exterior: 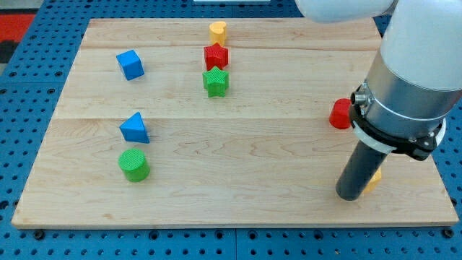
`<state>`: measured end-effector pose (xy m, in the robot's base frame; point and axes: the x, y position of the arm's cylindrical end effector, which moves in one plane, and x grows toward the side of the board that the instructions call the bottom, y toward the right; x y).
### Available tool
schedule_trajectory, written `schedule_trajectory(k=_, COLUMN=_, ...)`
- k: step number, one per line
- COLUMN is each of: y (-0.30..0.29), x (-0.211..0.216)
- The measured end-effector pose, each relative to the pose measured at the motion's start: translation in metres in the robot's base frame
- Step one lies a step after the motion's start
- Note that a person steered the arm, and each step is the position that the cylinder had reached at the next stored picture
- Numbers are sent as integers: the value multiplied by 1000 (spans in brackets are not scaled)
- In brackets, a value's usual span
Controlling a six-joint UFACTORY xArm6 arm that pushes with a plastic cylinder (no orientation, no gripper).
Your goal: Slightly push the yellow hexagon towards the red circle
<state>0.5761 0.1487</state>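
A yellow block (374, 180), most likely the hexagon, peeks out at the right side of my rod near the board's lower right; most of it is hidden, so its shape is unclear. My tip (351, 195) rests on the board touching or just left of it. The red circle (339, 114) lies above, at the view's right, partly hidden behind the arm's grey body.
A second yellow block (218, 31), a red star (215, 55) and a green star (215, 81) line up at top centre. A blue cube (130, 64), blue triangle (135, 128) and green cylinder (134, 165) sit at left. The board's right edge (442, 180) is close.
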Motion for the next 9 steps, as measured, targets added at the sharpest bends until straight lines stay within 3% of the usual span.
schedule_trajectory(k=2, y=17, x=38)
schedule_trajectory(k=4, y=0, x=21)
schedule_trajectory(k=6, y=52, x=0)
schedule_trajectory(k=8, y=21, x=-4)
schedule_trajectory(k=9, y=66, x=1)
